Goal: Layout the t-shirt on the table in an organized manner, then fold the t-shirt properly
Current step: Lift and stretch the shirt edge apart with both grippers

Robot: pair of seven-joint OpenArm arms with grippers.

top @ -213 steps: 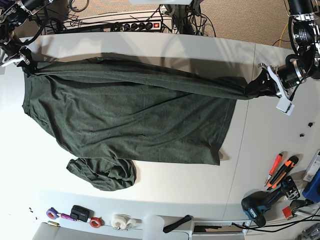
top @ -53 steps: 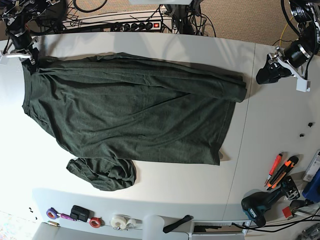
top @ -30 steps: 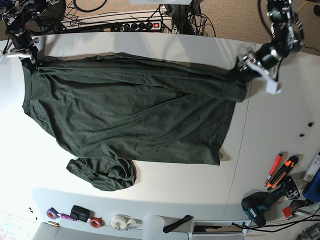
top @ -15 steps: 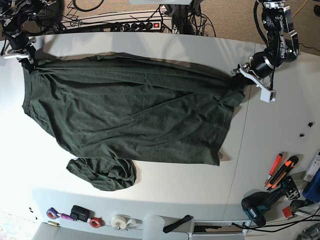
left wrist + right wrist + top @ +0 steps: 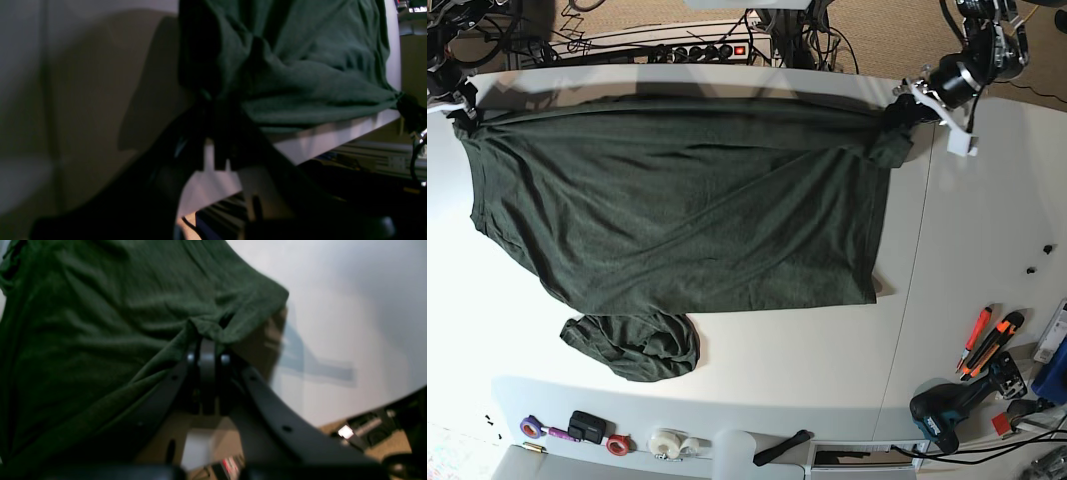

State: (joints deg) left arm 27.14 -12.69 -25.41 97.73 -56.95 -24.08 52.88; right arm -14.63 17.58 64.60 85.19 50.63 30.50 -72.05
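The dark green t-shirt (image 5: 677, 200) lies spread across the white table (image 5: 967, 240). One sleeve is bunched at the front left (image 5: 637, 345). My left gripper (image 5: 905, 108) is shut on the shirt's far right corner, seen close in the left wrist view (image 5: 213, 100), where the cloth (image 5: 300, 66) hangs from the jaws. My right gripper (image 5: 462, 105) is shut on the far left corner; the right wrist view shows the jaws (image 5: 206, 340) pinching a fold of the cloth (image 5: 100, 323). The far edge is stretched taut between both grippers.
Tools lie at the right front: orange-handled cutters (image 5: 987, 345), a drill (image 5: 947, 410), a blue box (image 5: 1052, 375). Tape rolls (image 5: 667, 440) and small items sit along the front edge. A power strip and cables (image 5: 687, 45) run behind the table.
Both grippers have pulled the shirt's far edge back toward the table's rear edge. The edge is now straight and taut and the body has spread flatter. The left gripper closed on the corner about half a second ago.
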